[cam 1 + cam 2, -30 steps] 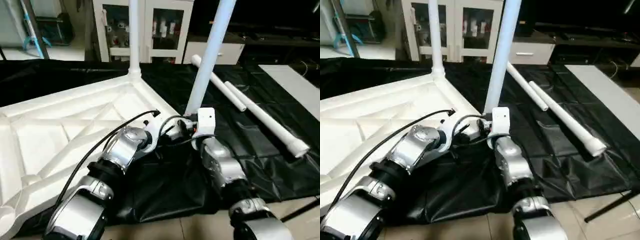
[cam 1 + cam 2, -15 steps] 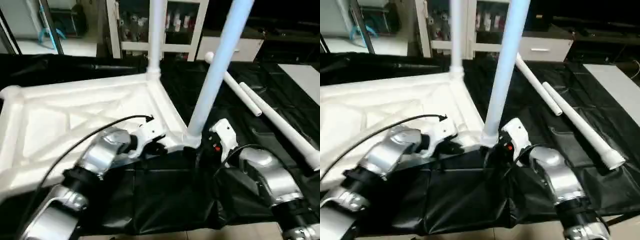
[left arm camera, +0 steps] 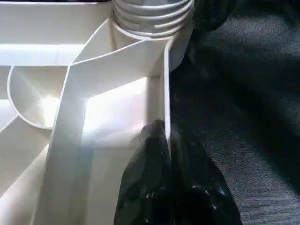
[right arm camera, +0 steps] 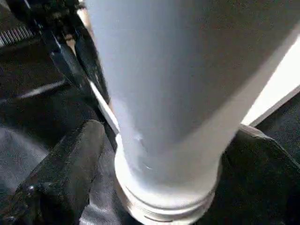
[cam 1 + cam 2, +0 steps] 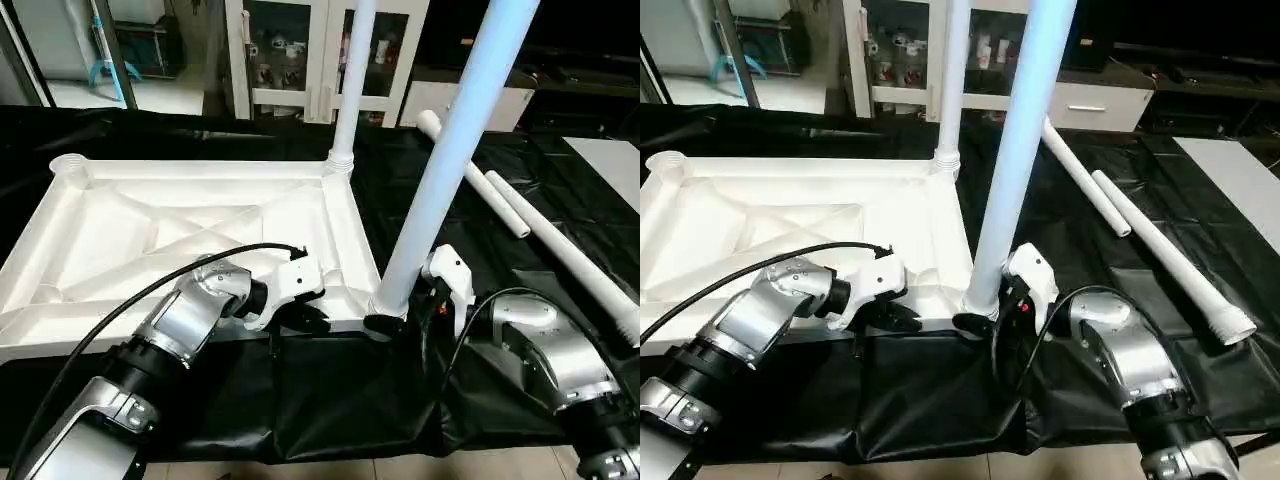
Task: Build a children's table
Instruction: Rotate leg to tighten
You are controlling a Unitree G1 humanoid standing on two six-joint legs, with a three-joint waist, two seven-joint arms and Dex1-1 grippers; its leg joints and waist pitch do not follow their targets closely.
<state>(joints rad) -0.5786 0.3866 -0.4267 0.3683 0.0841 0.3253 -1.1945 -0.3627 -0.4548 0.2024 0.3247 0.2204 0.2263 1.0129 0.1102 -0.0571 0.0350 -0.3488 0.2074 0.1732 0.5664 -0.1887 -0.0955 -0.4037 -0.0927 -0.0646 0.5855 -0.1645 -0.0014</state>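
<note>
The children's table top (image 5: 150, 215) lies upside down on a black sheet, its ribbed X-braced underside up. One white leg (image 5: 350, 90) stands in the far right corner socket. A second leg (image 5: 450, 170) stands in the near right corner socket. My left gripper (image 3: 166, 140) is shut on the top's thin rim wall just beside that near socket, and shows too as my left gripper (image 5: 300, 318). My right gripper (image 4: 164, 187) is open, one black finger (image 4: 70, 168) on each side of the near leg's threaded base.
Two loose legs (image 5: 470, 170) (image 5: 570, 260) lie on the black sheet (image 5: 330, 400) to the right. An open round socket (image 5: 68, 165) sits at the top's far left corner. Glass-door cabinets (image 5: 290, 50) stand behind. A white board (image 5: 610, 160) lies at the far right.
The camera has swung, bringing more of the table top into view. My right gripper has widened around the near leg's base and its wrist has turned. My left gripper keeps its hold on the rim.
</note>
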